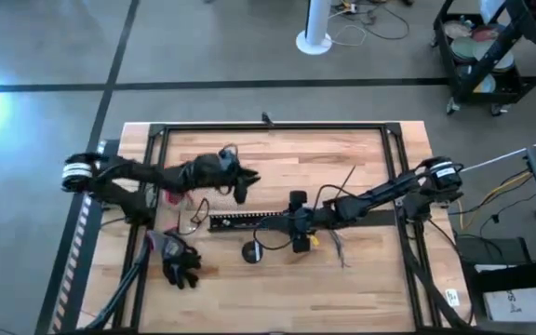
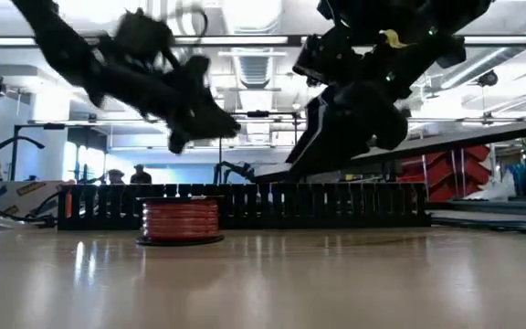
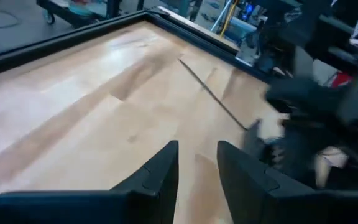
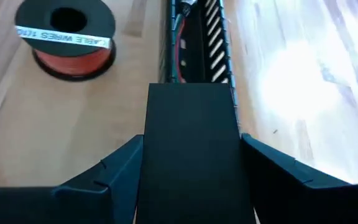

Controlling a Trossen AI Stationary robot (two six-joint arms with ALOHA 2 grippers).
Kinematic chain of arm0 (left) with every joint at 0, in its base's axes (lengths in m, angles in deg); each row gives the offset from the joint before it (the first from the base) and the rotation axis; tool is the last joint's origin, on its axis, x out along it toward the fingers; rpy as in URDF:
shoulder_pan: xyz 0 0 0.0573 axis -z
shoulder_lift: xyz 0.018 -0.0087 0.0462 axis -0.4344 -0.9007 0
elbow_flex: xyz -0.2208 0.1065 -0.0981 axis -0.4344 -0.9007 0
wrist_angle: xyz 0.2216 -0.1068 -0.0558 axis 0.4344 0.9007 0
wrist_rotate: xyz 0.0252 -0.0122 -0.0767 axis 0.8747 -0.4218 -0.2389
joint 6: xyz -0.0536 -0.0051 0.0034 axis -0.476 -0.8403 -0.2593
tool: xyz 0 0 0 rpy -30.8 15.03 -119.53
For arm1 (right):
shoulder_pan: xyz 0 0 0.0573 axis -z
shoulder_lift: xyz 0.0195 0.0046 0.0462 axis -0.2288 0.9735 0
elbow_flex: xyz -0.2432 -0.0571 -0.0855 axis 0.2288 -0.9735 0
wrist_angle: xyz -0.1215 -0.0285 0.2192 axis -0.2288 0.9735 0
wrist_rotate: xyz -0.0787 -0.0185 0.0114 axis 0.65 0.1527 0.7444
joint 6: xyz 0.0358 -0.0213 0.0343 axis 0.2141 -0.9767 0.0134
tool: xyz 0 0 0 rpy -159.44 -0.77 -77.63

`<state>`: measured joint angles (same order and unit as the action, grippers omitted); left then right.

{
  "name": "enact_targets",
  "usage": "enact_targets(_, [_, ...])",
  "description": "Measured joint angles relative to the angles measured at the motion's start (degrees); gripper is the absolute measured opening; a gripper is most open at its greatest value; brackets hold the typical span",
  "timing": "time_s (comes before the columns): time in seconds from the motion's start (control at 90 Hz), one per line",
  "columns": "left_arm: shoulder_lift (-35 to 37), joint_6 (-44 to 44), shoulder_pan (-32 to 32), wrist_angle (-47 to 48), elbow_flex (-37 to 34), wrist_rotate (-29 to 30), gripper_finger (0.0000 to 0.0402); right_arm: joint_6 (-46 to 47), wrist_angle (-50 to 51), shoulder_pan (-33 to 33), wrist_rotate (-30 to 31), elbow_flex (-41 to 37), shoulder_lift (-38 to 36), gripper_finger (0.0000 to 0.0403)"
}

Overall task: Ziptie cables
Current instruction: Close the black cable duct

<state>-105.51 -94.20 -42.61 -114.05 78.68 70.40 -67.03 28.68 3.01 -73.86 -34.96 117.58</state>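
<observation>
While right gripper [image 4: 191, 162] clamps a bar [image 4: 191, 143], duct [image 4: 194, 37] lies beyond.

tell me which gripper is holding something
The right gripper: its fingers clamp a flat black bar over the toothed duct. The left gripper is open and empty.

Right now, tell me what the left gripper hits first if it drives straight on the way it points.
Probably the ziptie, lying on bare table ahead of the open left gripper. The right arm sits off to one side; depth is unclear.
</observation>
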Motion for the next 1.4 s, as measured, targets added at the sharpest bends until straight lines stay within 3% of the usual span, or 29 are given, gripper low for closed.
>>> enact_targets(0.189, [-14.2, 3.9, -5.7, -10.3, 4.0, -12.1, 0.0096, 0.0, -2.5, 1.1, -1.3, -0.9, 0.0, 0.0218])
enact_targets(0.411, [-27.1, 7.4, -5.9, -10.4, 14.1, -25.0, 0.0096, -2.1, -6.6, 3.3, -5.1, -2.4, 0.5, 0.0221])
enact_targets(0.522, [-30.4, 7.9, -5.4, -10.4, 16.1, -27.7, 0.0096, -1.6, -10.4, 4.3, -9.5, -3.3, 1.7, 0.0223])
enact_targets(0.878, [-31.9, 14.4, -2.6, -8.2, 15.4, -34.1, 0.0096, -4.0, -12.4, 5.9, -10.5, -3.6, 3.8, 0.0223])
enact_targets(0.956, [-31.9, 17.7, -2.1, -5.6, 15.1, -34.1, 0.0096, -4.4, -12.2, 5.9, -10.5, -3.6, 3.6, 0.0219])
enact_targets(1.4, [-30.9, 18.7, -2.5, -4.7, 13.9, -34.2, 0.0096, -5.5, -4.1, 6.0, -10.4, -3.6, -2.4, 0.0216])
